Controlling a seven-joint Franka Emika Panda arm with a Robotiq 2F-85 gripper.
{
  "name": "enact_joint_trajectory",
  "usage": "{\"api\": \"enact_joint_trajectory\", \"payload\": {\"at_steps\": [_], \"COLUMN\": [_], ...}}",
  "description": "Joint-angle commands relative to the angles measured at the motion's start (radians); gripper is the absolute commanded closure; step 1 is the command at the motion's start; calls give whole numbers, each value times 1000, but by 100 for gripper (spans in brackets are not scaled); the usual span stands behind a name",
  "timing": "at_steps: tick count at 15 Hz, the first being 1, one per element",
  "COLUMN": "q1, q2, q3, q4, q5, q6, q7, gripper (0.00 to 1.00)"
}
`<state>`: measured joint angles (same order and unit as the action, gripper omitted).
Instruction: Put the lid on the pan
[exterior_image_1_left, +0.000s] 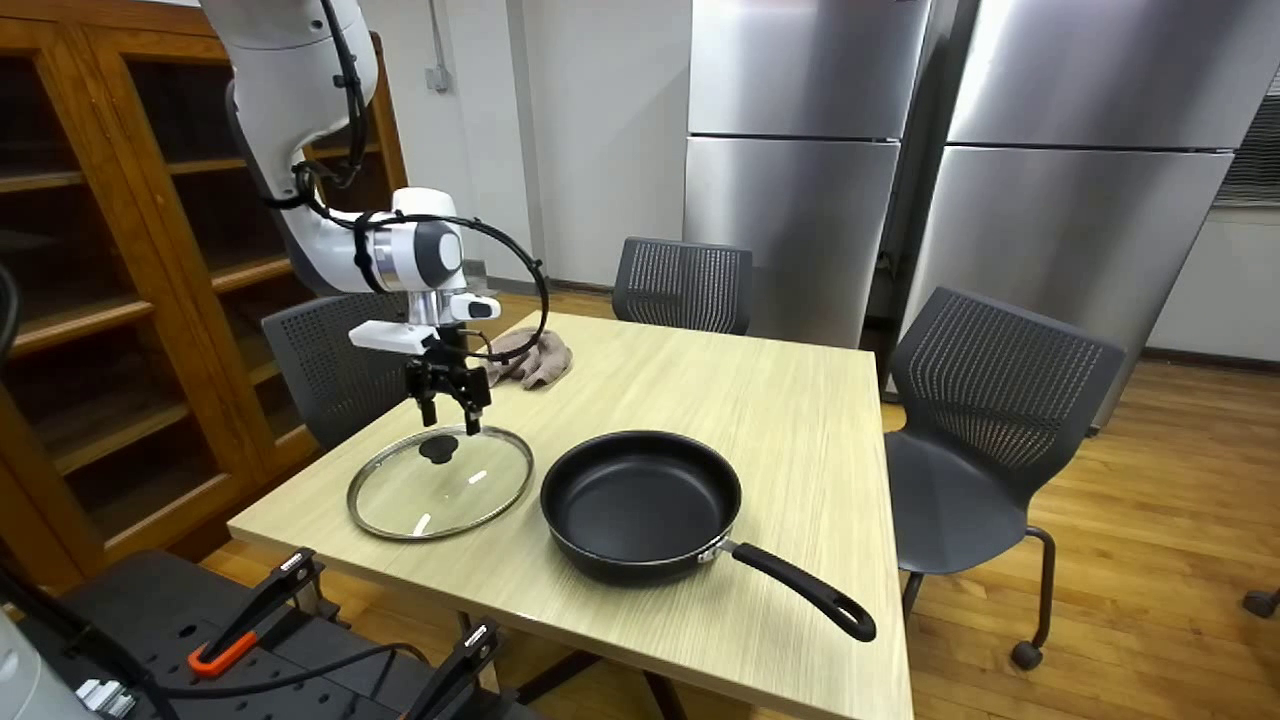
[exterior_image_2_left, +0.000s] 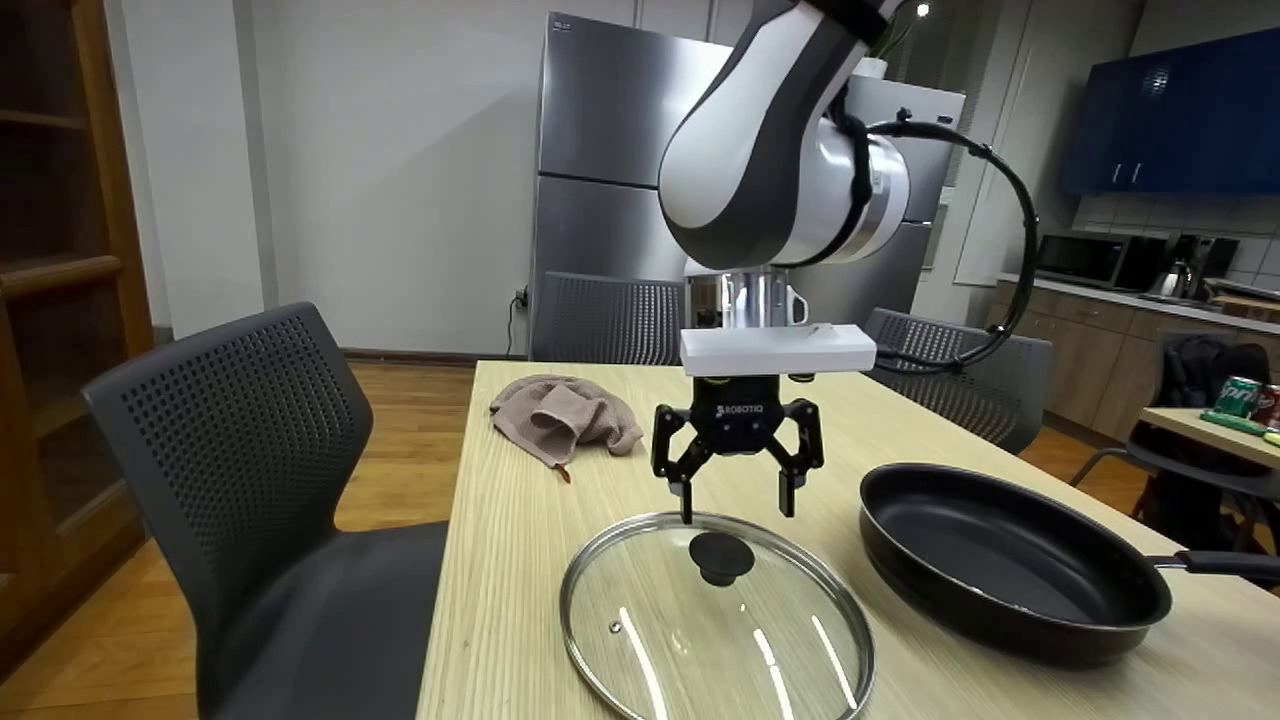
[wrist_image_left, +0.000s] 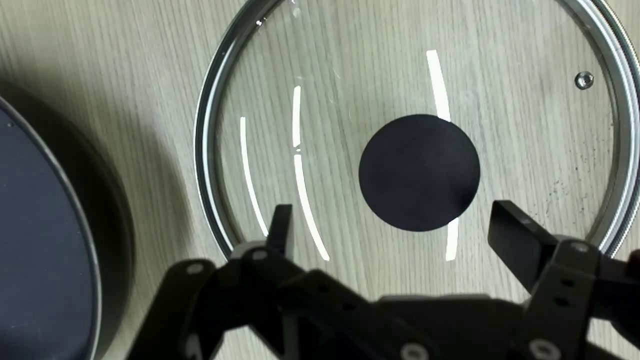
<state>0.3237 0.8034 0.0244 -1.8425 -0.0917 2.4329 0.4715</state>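
While your gripper hangs pointing down above the glass lid, its 2 fingers are spread well apart. Your lid lies flat on the desk, its dark knob facing up. In the wrist view you can see that knob between the 2 fingers from side to side, apart from both but nearer the finger at the right of the picture. Just beside the lid, with a strip of desk showing between, you have the black pan, upright, its long handle pointing away from the lid. In an exterior view, a crumpled brownish cloth lies on the desk beyond the lid. Around the desk you see 3 dark chairs, with 2 steel refrigerators behind.
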Motion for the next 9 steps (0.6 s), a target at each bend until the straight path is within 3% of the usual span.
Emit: {"api": "enact_joint_trajectory", "payload": {"at_steps": [1,9], "q1": [-2,-13], "q2": [27,82], "q3": [8,35], "q4": [29,69], "q5": [6,12], "q6": [10,-16], "q7": [-80,-211], "gripper": [0,0]}}
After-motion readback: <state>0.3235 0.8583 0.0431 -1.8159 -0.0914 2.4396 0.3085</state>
